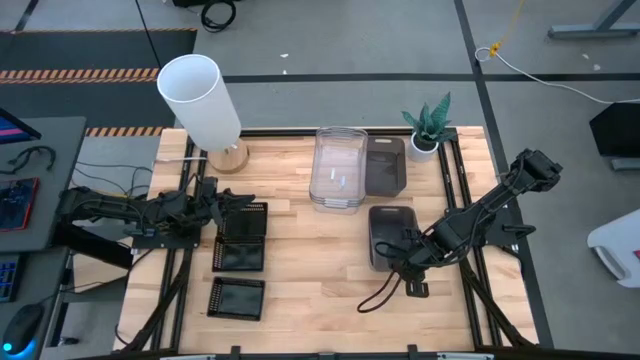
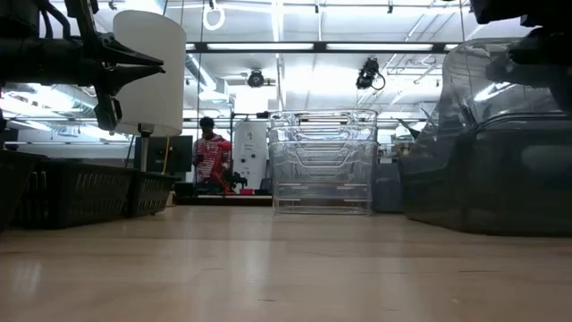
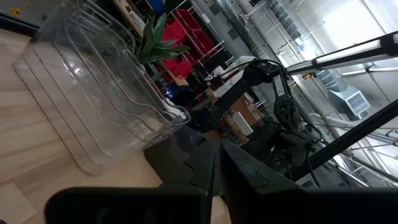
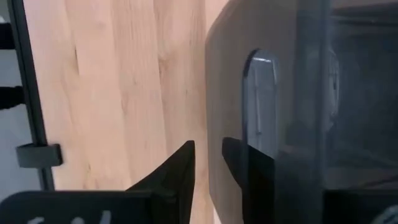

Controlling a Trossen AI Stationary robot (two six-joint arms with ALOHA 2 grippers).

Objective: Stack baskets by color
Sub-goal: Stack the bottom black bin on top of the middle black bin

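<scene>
The right gripper (image 1: 408,258), its fingers slightly spread, is at the smoky grey basket (image 1: 391,235) on the counter (image 1: 320,290); the left gripper (image 1: 212,200) waits, fingers pressed together, beside the black baskets (image 1: 241,238); next move probably needs backing away.

A white cylindrical lamp (image 1: 200,100) stands at the table's (image 1: 320,290) eleven o'clock; a small potted plant (image 1: 428,128) at one o'clock.

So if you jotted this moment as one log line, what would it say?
left gripper: above black grid baskets, shut, empty | right gripper: at dark grey basket, near end | clear baskets: stacked
</scene>
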